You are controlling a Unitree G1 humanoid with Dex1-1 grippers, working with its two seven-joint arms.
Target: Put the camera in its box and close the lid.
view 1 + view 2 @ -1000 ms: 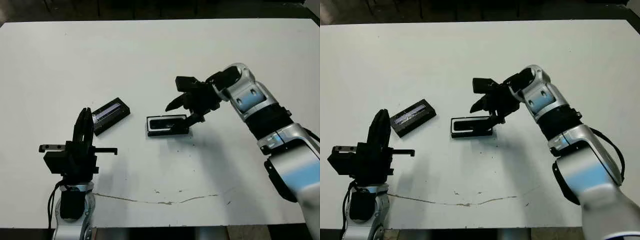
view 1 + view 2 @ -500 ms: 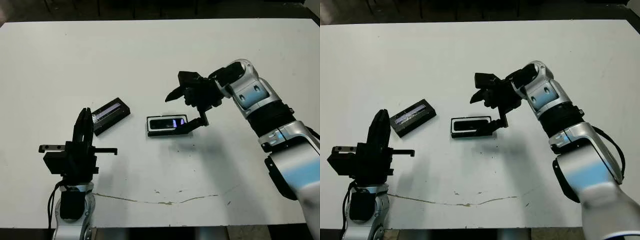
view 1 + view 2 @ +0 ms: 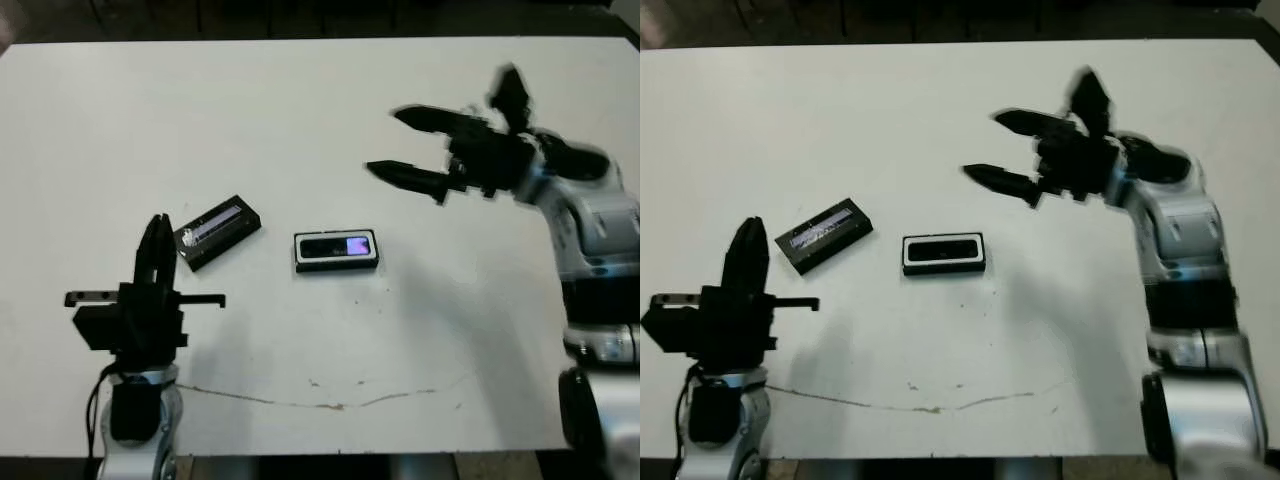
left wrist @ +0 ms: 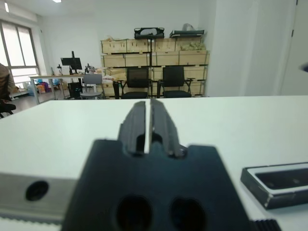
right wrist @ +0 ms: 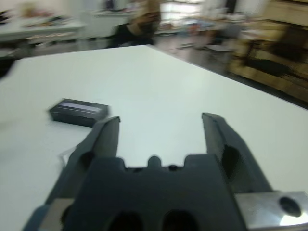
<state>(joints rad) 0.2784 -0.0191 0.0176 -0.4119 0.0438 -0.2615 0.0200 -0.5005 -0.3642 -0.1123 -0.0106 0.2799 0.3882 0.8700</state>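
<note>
Camera (image 3: 336, 246) lies inside the box (image 3: 336, 263) on the worktop (image 3: 300, 120), below and left of the raised right end effector (image 3: 405, 146), whose fingers are spread and empty. Lid (image 3: 217, 231) rests just beyond the left end effector (image 3: 157, 245), fingers pressed together.

left arm: lower left of frame, upright | left gripper (image 3: 155, 235): fingers pressed together, pointing up-frame | right arm: enters from right edge, motion-blurred | right gripper (image 3: 398, 146): upper right, fingers spread, pointing left

left gripper (image 4: 148, 126): fingers pressed together, empty | black box (image 4: 276, 184): on white table (image 4: 231, 120), apart
</note>
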